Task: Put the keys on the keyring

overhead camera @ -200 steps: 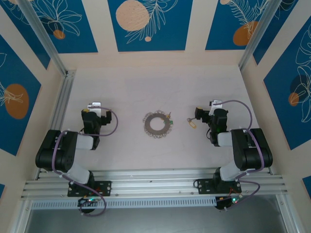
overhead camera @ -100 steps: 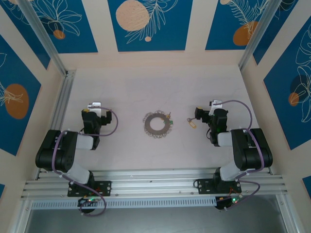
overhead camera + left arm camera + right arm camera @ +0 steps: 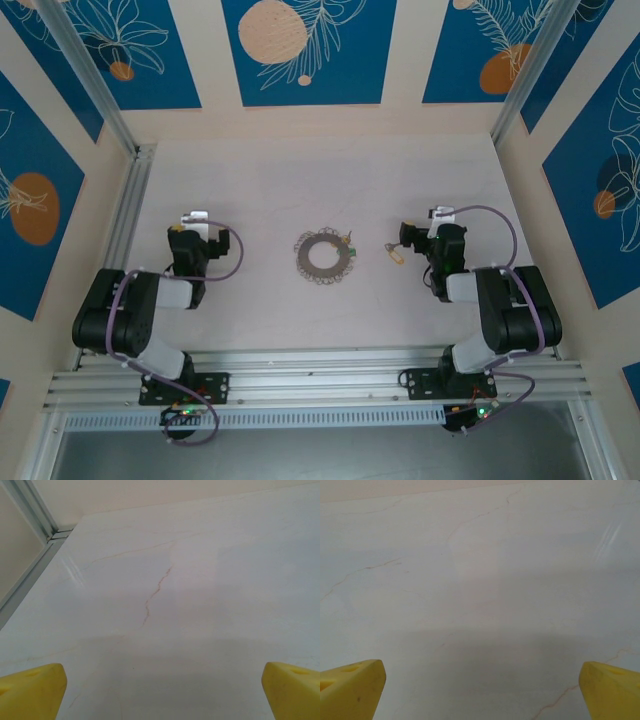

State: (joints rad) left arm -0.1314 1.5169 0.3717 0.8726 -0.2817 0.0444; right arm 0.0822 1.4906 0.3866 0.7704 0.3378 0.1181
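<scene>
Keyring (image 3: 325,257) lies flat mid-table (image 3: 260,180), between my two arms. I see a green-headed key (image 3: 351,247) at its rim on the right arm's side, and a brass key (image 3: 395,253) just beside my right hand (image 3: 407,236). That hand and my left hand (image 3: 193,220) are both released, yellow fingers (image 3: 350,685) spread wide over bare table.

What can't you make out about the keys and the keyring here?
1. Top view: the brass key is too small to show its hole or teeth.
2. Top view: the green-headed key beside the keyring is too small to tell whether it is threaded on.
3. Wrist views: left gripper and right gripper fingers are cut off by the bottom edge.
</scene>
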